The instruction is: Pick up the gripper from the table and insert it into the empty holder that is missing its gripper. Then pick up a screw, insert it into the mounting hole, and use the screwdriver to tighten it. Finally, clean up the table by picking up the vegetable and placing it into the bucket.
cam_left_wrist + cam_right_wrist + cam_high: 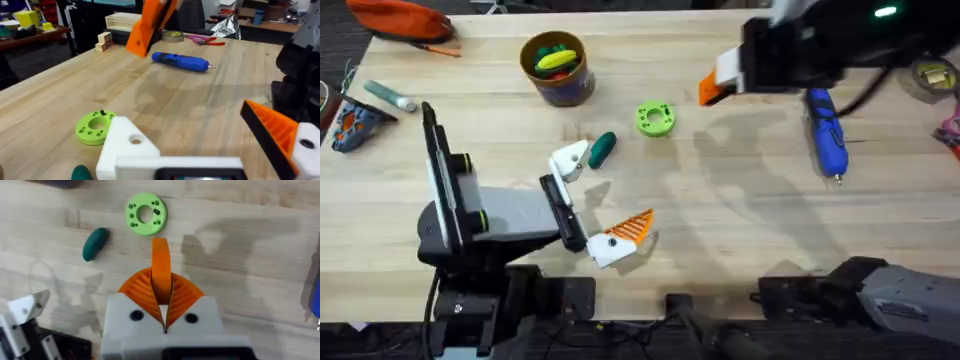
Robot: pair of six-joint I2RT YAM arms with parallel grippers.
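Pale wooden table (740,230) carries everything here, with a workshop's clutter visible beyond its far edge. High over the far right part of the table, the right gripper (161,297) has its orange ribbed pads pressed narrowly together on the gripper (160,262), the small orange finger piece, which sticks out from between them. Near the front edge, left of centre, the left gripper (605,205) lies with its fingers spread wide; one side wears its orange pad while the other is the bare white holder (570,160), its mounting hole showing in the left wrist view. The vegetable (603,148) lies just beside that holder, the green ring (655,118) a little further toward the far edge, the bucket (558,70) near the far edge left of centre with toy pieces already inside, and the screwdriver (825,130) toward the right edge. The step in hand looks to be carrying the piece across to the holder. To do it well, I judge the right arm should come down slowly with the piece turned to match the wedge's slope, approach from the open side away from the vegetable so as not to knock it, and slide it in until the holes line up before letting go.
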